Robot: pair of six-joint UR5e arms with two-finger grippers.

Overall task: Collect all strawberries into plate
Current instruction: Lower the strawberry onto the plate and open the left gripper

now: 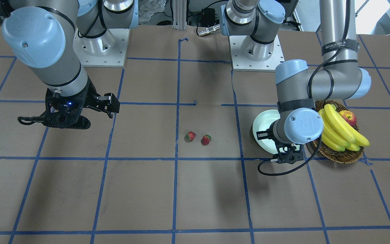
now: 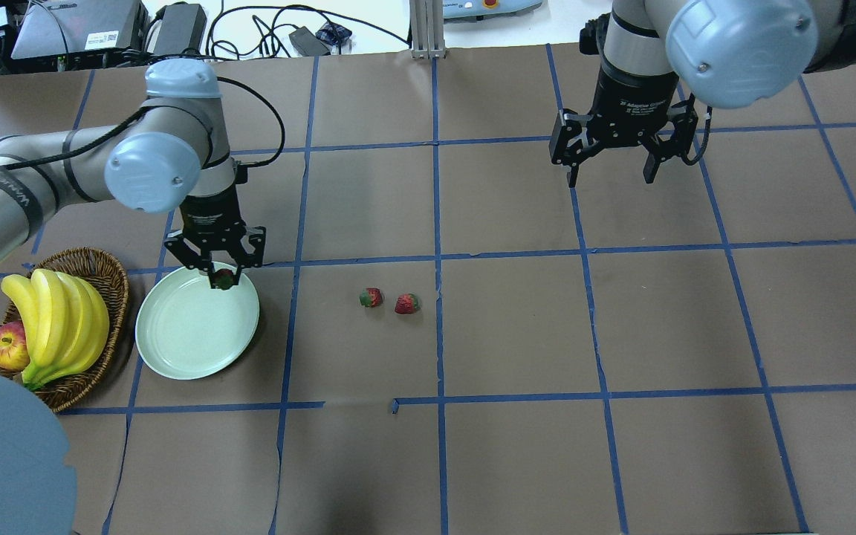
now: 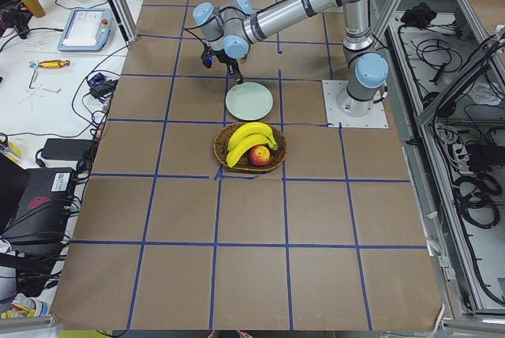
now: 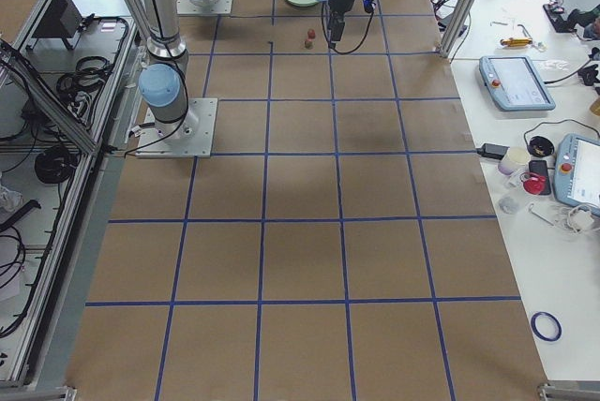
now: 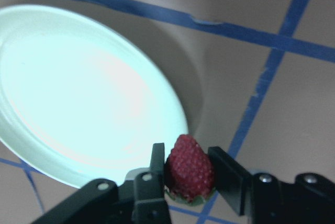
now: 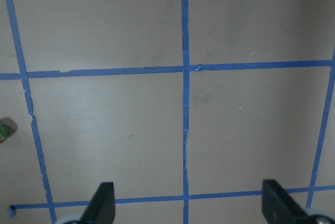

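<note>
My left gripper [image 2: 223, 279] is shut on a red strawberry [image 5: 188, 169] and holds it over the far rim of the pale mint-green plate [image 2: 186, 334]. The plate [image 5: 68, 98] is bare in the left wrist view. Two more strawberries [image 2: 371, 298] [image 2: 406, 303] lie side by side on the table to the plate's right; they also show in the front view [image 1: 190, 136] [image 1: 206, 139]. My right gripper [image 2: 612, 174] is open and empty, high above the far right of the table, well away from them.
A brown wicker basket [image 2: 105, 271] with bananas [image 2: 56, 319] and a red-yellow apple [image 2: 6, 348] stands just left of the plate. Blue tape lines cross the brown table. The arm bases [image 1: 100, 51] stand at the robot's side of the table.
</note>
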